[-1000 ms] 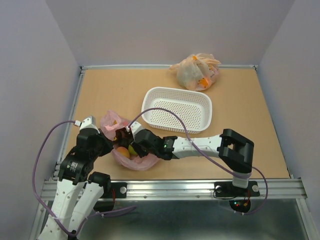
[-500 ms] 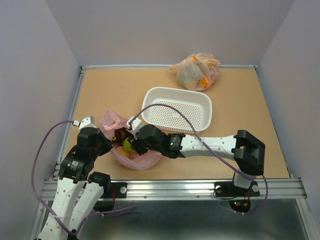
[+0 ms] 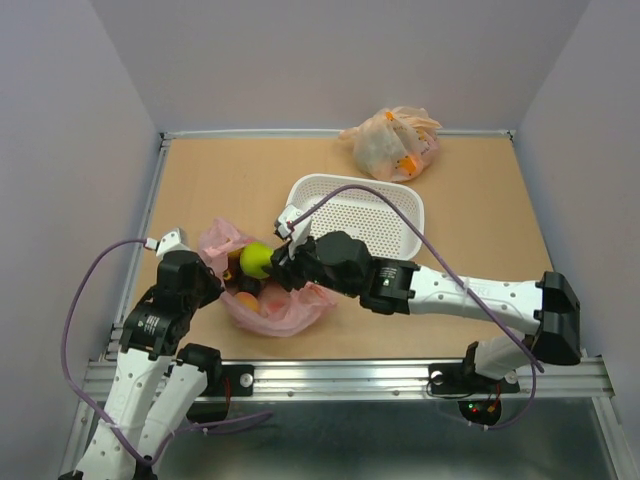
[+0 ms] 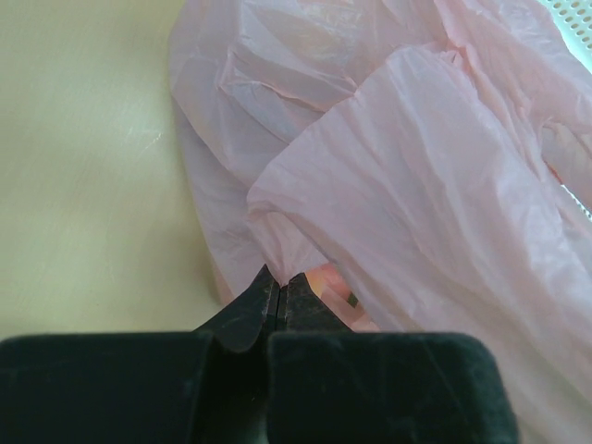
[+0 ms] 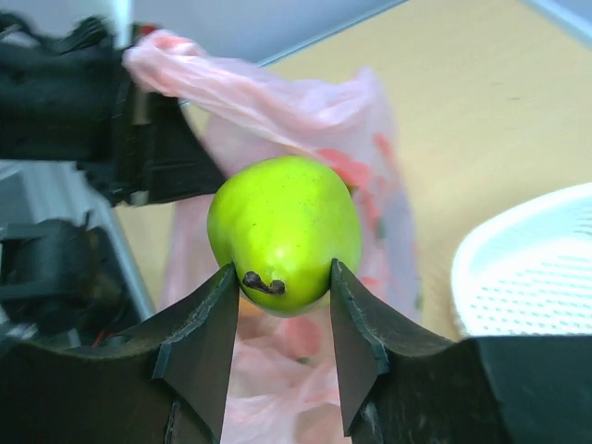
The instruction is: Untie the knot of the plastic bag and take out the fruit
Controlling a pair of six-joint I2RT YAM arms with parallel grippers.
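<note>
The white perforated plastic basket [image 3: 300, 195] sits just beyond the thin pink crinkly plastic bag [image 3: 290, 312], which lies open, knot apparently undone. The left gripper [image 4: 280, 289] pinches the bag's rim. Above its mouth, the right gripper [image 5: 282, 273] clasps a green pear-shaped fruit [image 5: 282, 227]. The orange pieces [image 3: 247, 301] inside are left to remove.

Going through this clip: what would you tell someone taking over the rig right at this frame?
Left gripper: jaws shut, pinching the edge of the plastic bag.
Right gripper: jaws shut on a green fruit, held just above the bag.
Done: the bag is open and one fruit is out.
To do: set the green fruit down, probably in the white basket, where no fruit shows yet. Then fetch the orange fruit and the others in the bag.
</note>
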